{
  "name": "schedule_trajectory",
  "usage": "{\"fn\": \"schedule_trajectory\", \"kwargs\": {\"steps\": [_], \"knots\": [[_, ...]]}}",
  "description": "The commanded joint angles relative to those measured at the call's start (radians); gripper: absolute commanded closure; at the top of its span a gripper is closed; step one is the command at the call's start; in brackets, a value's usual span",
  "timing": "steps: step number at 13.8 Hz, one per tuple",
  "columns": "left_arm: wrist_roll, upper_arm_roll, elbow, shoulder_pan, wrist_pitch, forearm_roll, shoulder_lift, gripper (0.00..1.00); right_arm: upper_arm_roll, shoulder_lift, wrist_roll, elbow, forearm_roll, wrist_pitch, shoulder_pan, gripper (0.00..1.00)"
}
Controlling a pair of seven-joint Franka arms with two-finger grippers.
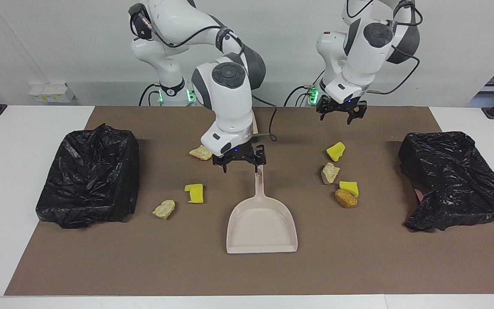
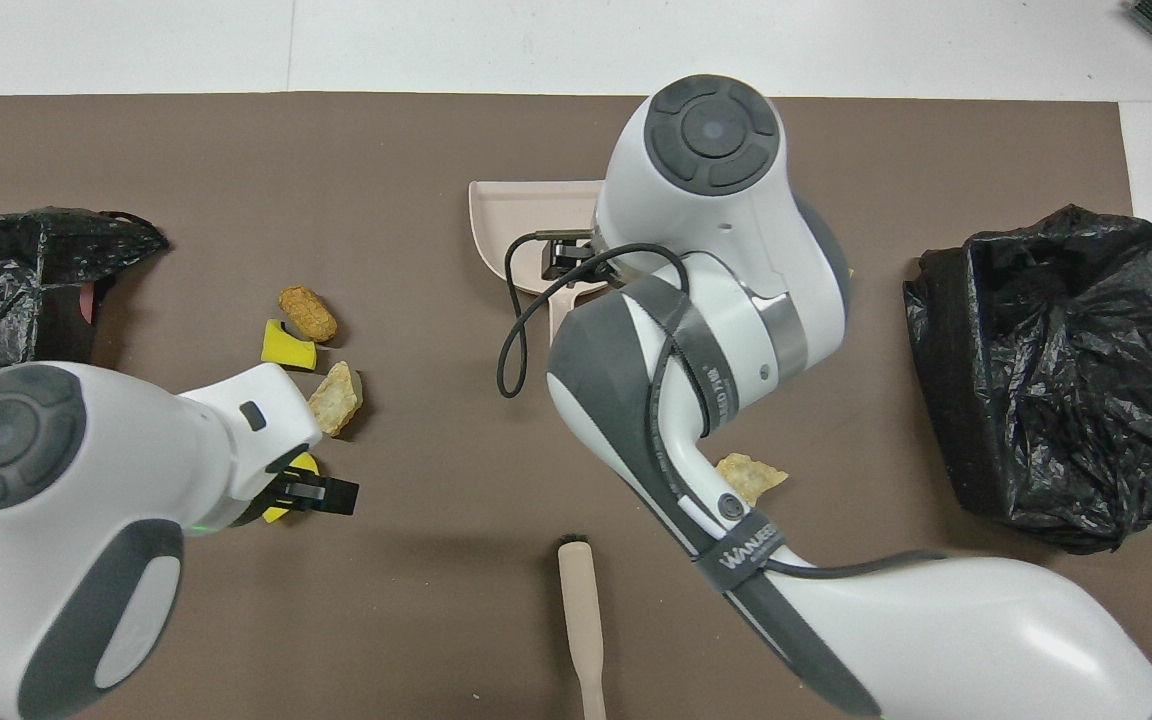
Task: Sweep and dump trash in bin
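Both hands hung open and empty above the brown mat.

The right hand (image 1: 240, 165), fingers spread and gripping nothing, hovered over the beige dustpan (image 1: 262, 223) handle end. The left hand (image 1: 342, 115), also open and empty, hung over the mat roughly above the yellow sponge chunk (image 1: 335, 151). The trash lay on the mat in 2 groups: 4 scraps toward the left arm's end and 3 scraps toward the right arm's end, including the tan lump (image 1: 201, 152) at about 3 o'clock from the right hand. A black-bagged bin (image 1: 90, 176) stood at each end of the tabletop (image 1: 15, 137); the brush (image 2: 582, 625) lay nearest the robots.
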Motion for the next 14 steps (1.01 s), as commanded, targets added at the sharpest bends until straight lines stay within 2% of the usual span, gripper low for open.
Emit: {"fn": "schedule_trajectory", "kwargs": {"steps": [1, 3, 5, 7, 9, 11, 14], "knots": [[-0.112, 0.016, -0.127, -0.119, 0.086, -0.004, -0.079, 0.0, 0.006, 0.025, 0.031, -0.031, -0.011, 0.077, 0.03, 0.0], [-0.201, 0.013, -0.184, -0.196, 0.116, -0.004, -0.122, 0.0, 0.007, 0.011, 0.043, -0.152, -0.011, 0.143, 0.047, 0.0], [-0.281, 0.013, -0.219, -0.268, 0.12, -0.006, -0.148, 0.0, 0.007, -0.016, 0.043, -0.208, -0.007, 0.143, 0.052, 0.0], [-0.39, 0.013, -0.278, -0.374, 0.198, -0.006, -0.15, 0.0, 0.009, -0.042, 0.042, -0.272, -0.001, 0.155, 0.05, 0.0], [-0.515, 0.013, -0.334, -0.471, 0.324, -0.006, -0.13, 0.0, 0.009, -0.068, 0.042, -0.33, 0.0, 0.16, 0.05, 0.0], [-0.592, 0.013, -0.344, -0.535, 0.373, -0.006, -0.101, 0.0, 0.009, -0.071, 0.04, -0.338, 0.008, 0.161, 0.05, 0.0], [-0.788, 0.013, -0.341, -0.685, 0.442, -0.006, -0.036, 0.0, 0.01, -0.067, 0.011, -0.36, 0.011, 0.203, 0.045, 0.0]]}}
